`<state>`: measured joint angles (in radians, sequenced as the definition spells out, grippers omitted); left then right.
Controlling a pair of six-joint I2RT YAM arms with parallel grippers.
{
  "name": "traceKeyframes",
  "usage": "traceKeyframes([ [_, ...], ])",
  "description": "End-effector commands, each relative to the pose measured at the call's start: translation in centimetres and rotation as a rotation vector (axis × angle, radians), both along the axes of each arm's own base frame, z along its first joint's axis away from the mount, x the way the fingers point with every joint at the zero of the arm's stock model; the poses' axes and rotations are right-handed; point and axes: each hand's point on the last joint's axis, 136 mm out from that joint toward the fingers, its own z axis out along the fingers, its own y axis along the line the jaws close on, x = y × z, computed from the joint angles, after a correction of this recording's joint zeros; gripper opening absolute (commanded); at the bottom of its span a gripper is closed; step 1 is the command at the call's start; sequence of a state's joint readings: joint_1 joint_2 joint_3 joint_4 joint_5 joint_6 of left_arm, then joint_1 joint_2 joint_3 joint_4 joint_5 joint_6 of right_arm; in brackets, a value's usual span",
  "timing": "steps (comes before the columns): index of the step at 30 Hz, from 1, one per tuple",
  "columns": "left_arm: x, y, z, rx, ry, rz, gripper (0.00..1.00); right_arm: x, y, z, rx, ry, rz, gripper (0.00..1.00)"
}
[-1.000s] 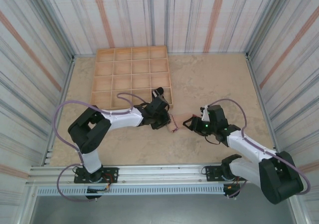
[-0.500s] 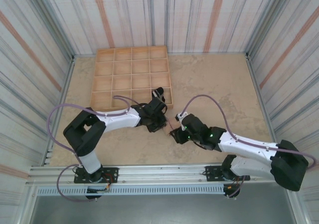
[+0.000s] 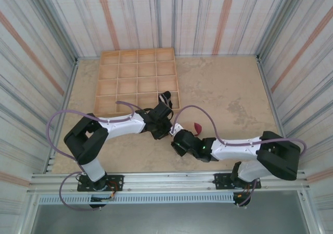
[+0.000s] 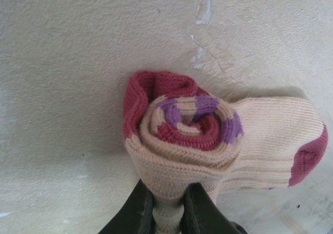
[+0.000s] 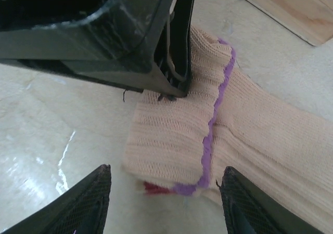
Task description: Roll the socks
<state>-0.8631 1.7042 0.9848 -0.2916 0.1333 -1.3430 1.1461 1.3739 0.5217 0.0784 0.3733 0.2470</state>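
marbled table [image 3: 234, 88]; beige sock [image 4: 182, 135], spiral end-on from the left wrist

The sock [image 4: 182, 135] lies on the table [image 3: 234, 88], just near-right of the tray [image 3: 137, 78], with the left gripper [image 4: 166, 208] at its left end and the right gripper [image 5: 166, 184] on its near side.

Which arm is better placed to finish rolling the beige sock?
Left, probably: the left gripper is shut on the rolled end of the beige sock; the right gripper hangs open over it, gripping nothing.
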Motion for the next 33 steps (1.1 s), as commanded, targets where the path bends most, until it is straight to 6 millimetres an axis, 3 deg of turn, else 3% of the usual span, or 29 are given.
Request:
traceKeyframes([
  [1,-2.1,2.6,-2.0,0.090,0.096,0.024,0.00,1.4,1.5,1.1,0.024,-0.084,-0.006,0.59],
  [6,-2.1,2.1,-2.3,0.065,0.105,0.030,0.00,2.0,1.2,-0.7,-0.018,-0.087,-0.049,0.57],
  [13,-1.9,1.6,-2.6,0.033,0.108,0.037,0.00,2.0,0.3,-2.3,-0.058,-0.065,-0.092,0.41],
  [19,-1.6,1.3,-2.3,0.005,0.097,0.027,0.01,1.9,-0.1,-2.5,-0.045,-0.041,-0.115,0.10],
  [21,-1.5,1.1,-2.2,-0.009,0.093,0.025,0.12,1.8,-0.2,-2.6,-0.027,-0.022,-0.115,0.03],
  [23,-1.5,1.0,-2.2,-0.019,0.092,0.029,0.53,1.7,-0.3,-2.7,-0.005,-0.009,-0.119,0.00],
  [26,-1.5,0.6,-1.9,-0.025,0.087,0.025,0.86,1.5,-0.7,-2.8,0.017,0.013,-0.128,0.00],
  [28,-1.3,0.6,-1.5,-0.022,0.066,0.024,0.98,1.3,-0.9,-2.7,0.043,0.031,-0.129,0.00],
  [33,-0.4,0.9,0.0,-0.011,-0.007,0.021,0.99,1.0,-1.7,-2.4,0.137,0.092,-0.142,0.00],
])
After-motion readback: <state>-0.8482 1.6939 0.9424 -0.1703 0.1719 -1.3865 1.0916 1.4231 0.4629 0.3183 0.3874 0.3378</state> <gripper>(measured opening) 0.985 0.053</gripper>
